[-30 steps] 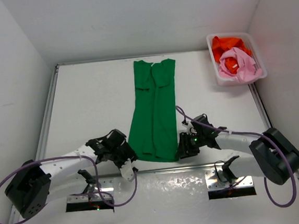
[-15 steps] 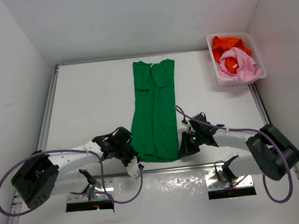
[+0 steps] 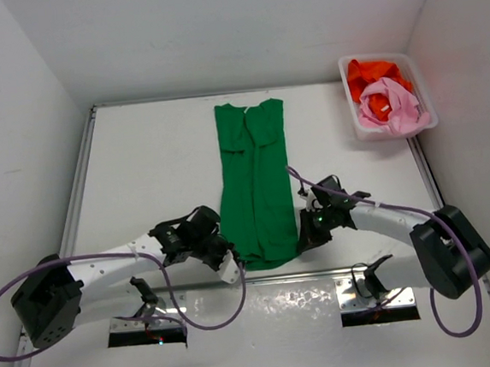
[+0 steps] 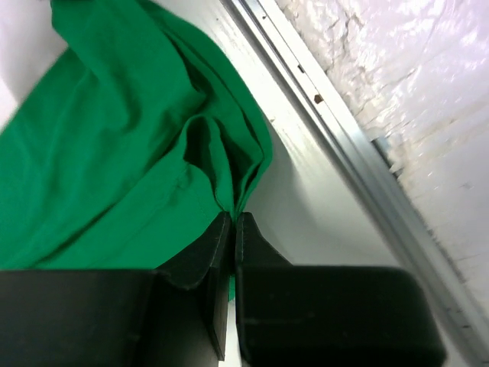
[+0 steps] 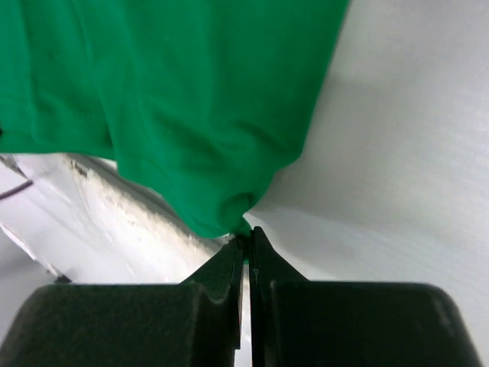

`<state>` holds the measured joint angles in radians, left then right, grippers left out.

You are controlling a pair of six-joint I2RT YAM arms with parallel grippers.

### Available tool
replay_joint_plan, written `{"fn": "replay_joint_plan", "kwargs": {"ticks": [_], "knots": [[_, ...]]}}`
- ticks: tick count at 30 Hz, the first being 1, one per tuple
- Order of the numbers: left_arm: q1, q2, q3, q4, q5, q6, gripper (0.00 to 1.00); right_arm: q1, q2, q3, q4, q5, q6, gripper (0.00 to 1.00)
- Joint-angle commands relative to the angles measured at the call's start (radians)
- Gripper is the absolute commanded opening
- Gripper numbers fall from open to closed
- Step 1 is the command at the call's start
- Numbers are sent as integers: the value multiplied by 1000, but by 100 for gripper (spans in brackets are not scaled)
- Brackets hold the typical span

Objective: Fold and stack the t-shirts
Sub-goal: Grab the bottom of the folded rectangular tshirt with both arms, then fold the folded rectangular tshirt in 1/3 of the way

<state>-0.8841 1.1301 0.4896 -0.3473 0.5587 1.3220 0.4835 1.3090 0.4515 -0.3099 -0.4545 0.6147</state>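
The green shirt (image 3: 254,187) lies in the middle of the white worktop (image 3: 150,175). It is a long thin strip, with its neck toward 12 o'clock and its bottom edge toward 6 o'clock. It looks like the sides are already folded in, so the job now seems to be the next fold, bottom up to top. The left tool (image 4: 233,216) is squeezed tight on the bottom corner at about 7 o'clock, with green cloth bunched between its two black tips. The right tool (image 5: 247,233) is squeezed tight on the other bottom corner at about 5 o'clock. I think the next move needs both tools to lift together and carry the bottom edge toward 12 o'clock. They should stay level so the strip does not twist. The orange shirt (image 3: 368,74) and the pink shirt (image 3: 388,102) sit crumpled in the white basket (image 3: 391,133) at about 2 o'clock, well apart from the arms. They are too bunched up to tell which way they lie. I cannot tell how many layers of green cloth each tool holds. The sleeves are folded in on top of the strip near the neck.
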Motion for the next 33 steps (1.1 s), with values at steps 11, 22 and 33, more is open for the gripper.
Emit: {"fn": "replay_joint_plan", "kwargs": {"ticks": [11, 22, 33], "knots": [[396, 155, 420, 59, 44, -540, 0, -160, 170, 587, -161, 42, -127, 0], [493, 557, 785, 134, -51, -630, 0, -287, 525, 973, -155, 53, -182, 0], [562, 743, 868, 179, -91, -693, 0, -321, 786, 1154, -161, 42, -173, 0]]}}
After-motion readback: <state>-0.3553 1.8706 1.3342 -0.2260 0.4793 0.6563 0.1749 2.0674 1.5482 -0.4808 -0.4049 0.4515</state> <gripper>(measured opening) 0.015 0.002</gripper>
